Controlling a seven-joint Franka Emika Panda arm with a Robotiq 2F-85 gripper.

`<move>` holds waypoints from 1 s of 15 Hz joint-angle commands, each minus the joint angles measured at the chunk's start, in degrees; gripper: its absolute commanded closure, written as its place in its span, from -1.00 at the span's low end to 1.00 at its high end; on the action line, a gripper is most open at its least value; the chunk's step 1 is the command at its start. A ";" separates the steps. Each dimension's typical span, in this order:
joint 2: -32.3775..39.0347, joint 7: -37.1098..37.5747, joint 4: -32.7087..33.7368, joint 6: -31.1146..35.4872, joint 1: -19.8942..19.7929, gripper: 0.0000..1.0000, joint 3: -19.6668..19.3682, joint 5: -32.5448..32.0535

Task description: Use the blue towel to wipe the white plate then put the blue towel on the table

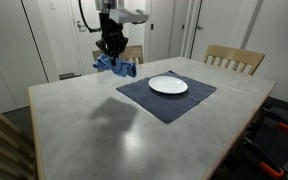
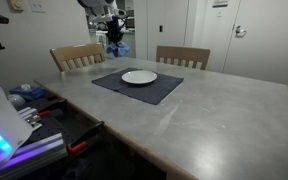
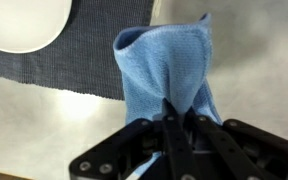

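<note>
Gripper (image 1: pixel 111 48) clamped on the blue towel (image 1: pixel 116 66), held above the far side of the table (image 1: pixel 84 135).
The towel is bunched and pinched near its middle. Its long axis is closer to horizontal, with the free ends hanging toward the tabletop. In the wrist view, it extends straight out from the fingertips (image 3: pixel 170 108). The white plate (image 1: pixel 168 85) sits on a dark placemat (image 1: pixel 166 108), near the towel but apart from it.

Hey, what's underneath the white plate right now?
A dark placemat lies under the white plate, on the grey table. The mat's patch directly below the plate is covered, so anything there cannot be seen.
</note>
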 commanded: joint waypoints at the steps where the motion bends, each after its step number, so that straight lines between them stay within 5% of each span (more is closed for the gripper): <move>1: -3.80 -1.36 -2.18 -1.46 -2.61 0.95 0.43 -0.44; 9: -6.50 -4.20 -7.17 -6.15 -8.01 0.95 -0.27 -0.42; 15: -8.35 1.51 -16.14 -0.75 -10.01 0.95 -1.31 1.18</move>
